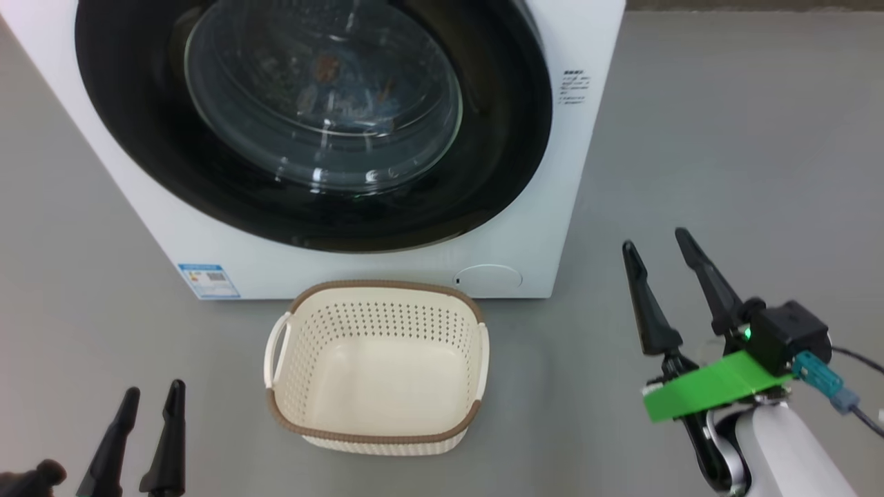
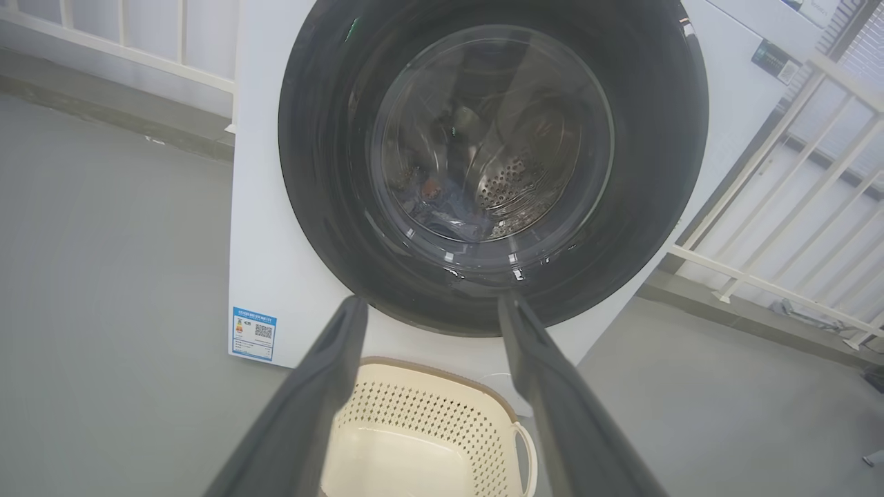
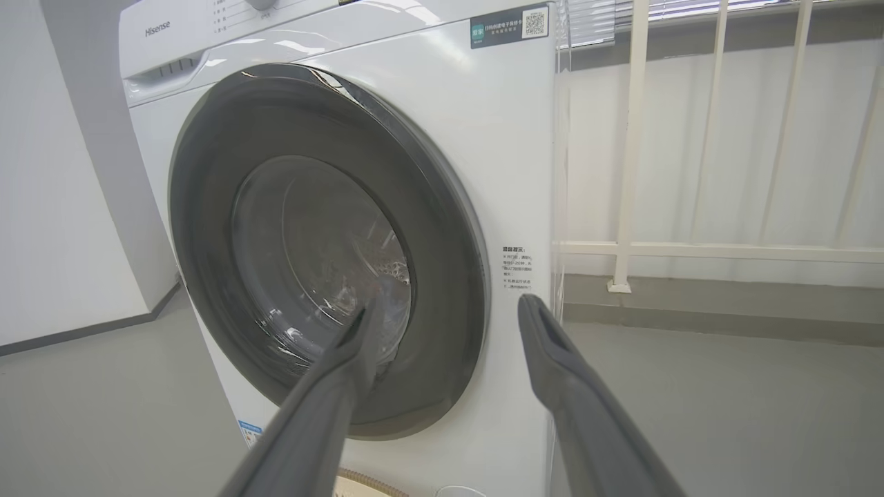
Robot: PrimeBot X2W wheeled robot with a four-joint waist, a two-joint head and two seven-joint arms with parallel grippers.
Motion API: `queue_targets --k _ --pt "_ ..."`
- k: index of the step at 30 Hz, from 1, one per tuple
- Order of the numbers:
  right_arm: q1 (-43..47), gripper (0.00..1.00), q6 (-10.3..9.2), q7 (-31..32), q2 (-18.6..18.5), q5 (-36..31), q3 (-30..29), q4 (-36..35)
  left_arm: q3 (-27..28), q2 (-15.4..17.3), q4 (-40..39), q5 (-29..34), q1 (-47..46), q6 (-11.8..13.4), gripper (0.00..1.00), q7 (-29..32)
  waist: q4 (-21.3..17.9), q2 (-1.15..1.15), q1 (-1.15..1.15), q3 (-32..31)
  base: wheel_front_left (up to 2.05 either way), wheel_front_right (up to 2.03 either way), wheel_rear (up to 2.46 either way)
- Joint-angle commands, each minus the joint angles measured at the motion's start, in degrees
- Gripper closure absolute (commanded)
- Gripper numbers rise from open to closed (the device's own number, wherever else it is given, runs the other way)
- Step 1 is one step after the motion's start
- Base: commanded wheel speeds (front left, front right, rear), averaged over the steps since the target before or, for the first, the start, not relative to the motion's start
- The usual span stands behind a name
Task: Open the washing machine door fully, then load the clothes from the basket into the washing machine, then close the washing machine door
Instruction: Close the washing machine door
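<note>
The white washing machine [image 1: 587,172] fills the top of the head view. Its door [image 1: 511,138], a black ring around a glass bowl, lies closed against the front [image 3: 476,138]. Through the glass I see the clothes [image 2: 442,200], bluish fabric with orange spots, lying in the steel drum. The cream basket [image 1: 383,284] stands on the floor before the machine with nothing inside [image 2: 414,414]. My left gripper [image 1: 155,386] is open at the lower left, short of the basket. My right gripper [image 1: 655,238] is open to the right of the machine, holding nothing [image 3: 450,301].
Grey floor lies all around. A white railing [image 3: 628,172] runs along the machine's right side and behind it [image 2: 760,207]. A blue sticker [image 1: 207,279] and a round flap [image 1: 489,277] sit low on the machine's front.
</note>
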Motion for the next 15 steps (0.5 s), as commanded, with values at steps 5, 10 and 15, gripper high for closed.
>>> queue_targets --k 5,10,15 --pt "3.6 0.0 -0.16 -0.23 0.25 2.25 0.2 -2.2 2.7 0.43 -0.65 1.32 -0.28 -0.2 0.0 -0.61 -1.69 0.0 0.01 -1.94 0.0 0.0 0.0" --pt "6.44 0.0 -0.16 -0.23 0.52 3.15 1.12 -2.2 2.92 -0.51 -0.53 1.96 0.08 -0.2 0.0 -0.61 -2.7 0.0 0.01 -2.86 0.0 0.0 0.0" --pt "8.42 0.0 -0.16 -0.23 0.72 3.19 1.83 -1.72 3.29 -1.32 -0.58 2.52 0.55 -0.2 0.0 -0.61 -3.7 0.0 0.01 -3.39 0.0 0.0 0.0"
